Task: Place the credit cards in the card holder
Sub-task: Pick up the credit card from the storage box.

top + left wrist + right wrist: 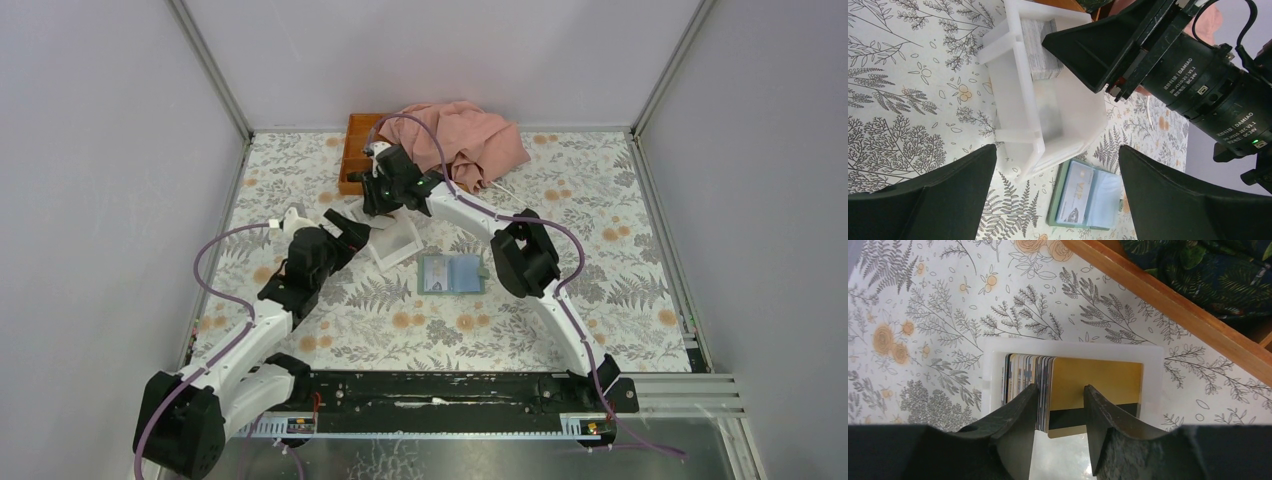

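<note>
Right gripper (pixel 1060 390): half open, empty, over cards (pixel 1029 371).
Left gripper (pixel 1057 152): wide open, empty.
Tip: you pinch one card only.

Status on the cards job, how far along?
Done: the card holder lies open, one card seemingly in a pocket already. In hand: the right gripper is down in the white box, fingers apart at the card stack, nothing gripped yet; the left gripper is open and empty. Left: the stack still has to go into the holder.
</note>
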### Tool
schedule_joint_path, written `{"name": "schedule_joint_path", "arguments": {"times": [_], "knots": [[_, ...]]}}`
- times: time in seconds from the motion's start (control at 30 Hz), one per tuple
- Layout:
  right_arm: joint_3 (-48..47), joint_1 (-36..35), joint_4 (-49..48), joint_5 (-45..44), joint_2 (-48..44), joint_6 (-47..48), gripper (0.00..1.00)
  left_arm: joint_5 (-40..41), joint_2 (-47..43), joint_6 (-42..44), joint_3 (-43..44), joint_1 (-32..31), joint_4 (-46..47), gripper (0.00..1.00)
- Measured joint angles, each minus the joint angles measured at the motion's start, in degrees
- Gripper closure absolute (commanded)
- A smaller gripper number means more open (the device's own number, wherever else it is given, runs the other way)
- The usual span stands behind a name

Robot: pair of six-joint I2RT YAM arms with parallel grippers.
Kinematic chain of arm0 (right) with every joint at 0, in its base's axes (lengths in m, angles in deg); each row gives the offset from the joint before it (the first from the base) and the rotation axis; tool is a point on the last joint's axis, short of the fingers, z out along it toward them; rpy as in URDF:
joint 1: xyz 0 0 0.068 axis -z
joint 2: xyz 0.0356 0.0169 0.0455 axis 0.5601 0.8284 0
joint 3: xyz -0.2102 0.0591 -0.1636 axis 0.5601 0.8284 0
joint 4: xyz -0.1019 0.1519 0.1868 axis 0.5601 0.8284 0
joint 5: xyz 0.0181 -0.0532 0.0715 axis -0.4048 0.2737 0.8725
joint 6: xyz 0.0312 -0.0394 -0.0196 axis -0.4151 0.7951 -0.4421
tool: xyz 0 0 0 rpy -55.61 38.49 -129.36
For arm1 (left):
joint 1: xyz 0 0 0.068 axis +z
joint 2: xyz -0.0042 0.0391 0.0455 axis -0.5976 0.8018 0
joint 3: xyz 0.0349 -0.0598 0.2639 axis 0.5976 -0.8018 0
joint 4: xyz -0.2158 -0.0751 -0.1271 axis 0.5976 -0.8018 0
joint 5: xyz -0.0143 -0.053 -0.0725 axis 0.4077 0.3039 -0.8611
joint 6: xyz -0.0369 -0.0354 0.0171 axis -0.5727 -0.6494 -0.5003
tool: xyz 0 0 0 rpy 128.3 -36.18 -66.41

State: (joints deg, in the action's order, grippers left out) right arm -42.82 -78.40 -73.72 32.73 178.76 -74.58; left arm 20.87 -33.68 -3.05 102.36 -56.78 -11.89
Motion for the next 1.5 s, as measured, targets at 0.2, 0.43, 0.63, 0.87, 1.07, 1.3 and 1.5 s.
{"name": "schedule_joint_path", "arguments": {"times": [0.2,0.43,0.63,0.87,1.07,1.3,1.5], "knots": [[0.0,0.5,0.0,1.7,0.1,-1.4,0.61,0.0,0.6,-0.5,-0.4,0.0,0.0,0.00],[0.0,0.8,0.0,2.7,0.1,-2.5,0.66,-0.1,1.2,-1.0,-0.7,0.0,0.1,0.00],[0.0,0.8,0.1,2.7,-0.1,-2.9,0.69,-0.1,1.2,-1.2,-0.9,0.0,0.2,0.00],[0.1,0.8,0.1,2.7,-0.4,-3.1,0.70,-0.2,1.2,-1.4,-1.0,0.0,0.3,0.00],[0.4,0.7,0.5,2.7,-1.4,-3.2,0.72,-0.7,1.2,-1.9,-1.2,0.0,0.4,0.00],[1.9,0.5,0.5,2.7,-3.1,-3.2,0.79,-1.1,1.1,-2.1,-1.3,0.0,0.4,0.00],[5.4,0.5,0.5,0.8,-6.5,-2.6,0.86,-1.2,1.0,-2.4,-1.6,0.0,0.4,0.00]]}}
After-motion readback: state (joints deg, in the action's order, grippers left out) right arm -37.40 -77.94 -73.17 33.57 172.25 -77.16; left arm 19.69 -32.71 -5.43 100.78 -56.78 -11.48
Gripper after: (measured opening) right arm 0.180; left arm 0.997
